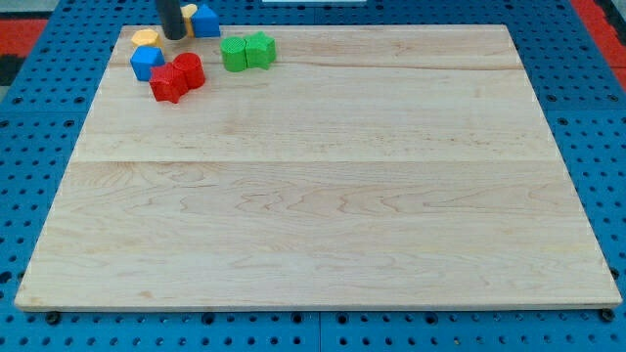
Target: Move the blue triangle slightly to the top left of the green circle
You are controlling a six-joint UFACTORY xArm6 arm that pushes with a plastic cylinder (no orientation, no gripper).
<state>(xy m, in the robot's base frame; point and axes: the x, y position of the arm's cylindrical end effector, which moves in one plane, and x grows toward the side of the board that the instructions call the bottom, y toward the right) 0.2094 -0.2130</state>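
Blocks clustered at the bench's [323, 196] top-left corner; no hand fitted, only my tip [174, 38].

My tip stands between a yellow block [146, 38] and the blue triangle [205, 22], left of that triangle. Two green blocks [245, 52] sit touching, at the cluster's right. A blue block [147, 62] adjoins two red blocks [177, 76].

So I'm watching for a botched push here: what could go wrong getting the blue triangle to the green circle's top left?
1. My tip sits among crowded blocks; a yellow block touches the blue triangle and may get dragged along.
2. The triangle lies at the board's top edge, so a skewed push could slide it off.
3. The two green blocks touch; overshooting could knock them apart.
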